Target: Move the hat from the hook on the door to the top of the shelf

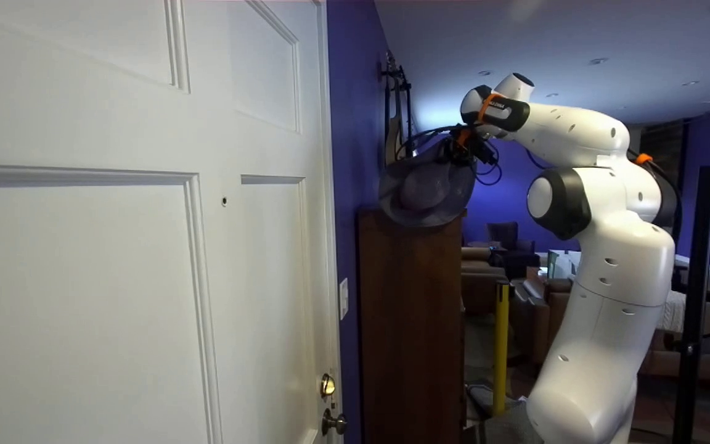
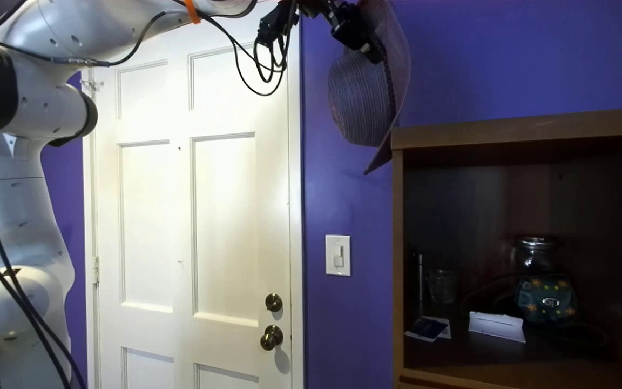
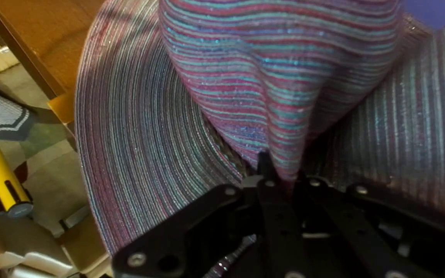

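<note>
Pinching the hat by a crown fold in the wrist view, the gripper has brim on both sides. In an exterior view, the hat hangs below it, overlapping the shelf. In an exterior view, the door stands beyond the gripper.

Holds the white arm raised and bent, with the gripper in a narrow pinch.
Rises steeply in both exterior views from the shoulder to the elbow, folds there, and stretches the forearm out close to level. Bends down at the wrist, just above the gripper. Tilts the gripper downward at a slant. In the wrist view, presses the black fingers nearly together, side by side, with the tips partly hidden.
</note>
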Available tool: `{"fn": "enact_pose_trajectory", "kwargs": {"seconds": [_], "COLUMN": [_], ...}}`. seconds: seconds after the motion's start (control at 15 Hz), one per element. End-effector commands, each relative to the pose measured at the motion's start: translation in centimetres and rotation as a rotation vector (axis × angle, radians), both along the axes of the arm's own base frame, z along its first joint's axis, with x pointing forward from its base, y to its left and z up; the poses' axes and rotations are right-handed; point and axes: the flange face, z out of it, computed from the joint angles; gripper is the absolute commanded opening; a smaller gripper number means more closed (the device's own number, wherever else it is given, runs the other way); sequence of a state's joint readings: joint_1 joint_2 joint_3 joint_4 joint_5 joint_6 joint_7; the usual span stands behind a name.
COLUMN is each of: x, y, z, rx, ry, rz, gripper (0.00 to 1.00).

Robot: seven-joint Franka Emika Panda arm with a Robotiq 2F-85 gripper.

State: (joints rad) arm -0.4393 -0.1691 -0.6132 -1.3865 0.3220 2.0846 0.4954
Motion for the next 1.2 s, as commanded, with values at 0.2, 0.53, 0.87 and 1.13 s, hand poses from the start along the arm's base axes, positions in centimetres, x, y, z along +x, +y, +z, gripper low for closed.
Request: {"fn": "enact_pose_trajectory", "kwargs": {"seconds": [0.2,0.53,0.87,1.13], "x": [-0.5,-0.2,0.6,1.5], "y": [-2.9,-3.1,-5.8,-7.7], "z": [-1.1,-1.5,-3.4,-5.3], "rx": [0.107,0.112,0.236,0.360], "ry": [-0.053,-0.048,-0.130,-0.193], "rz": [-0.148,-0.150,-0.333,-0.460], "gripper": [0.02,0.07,0.02,0.02]}}
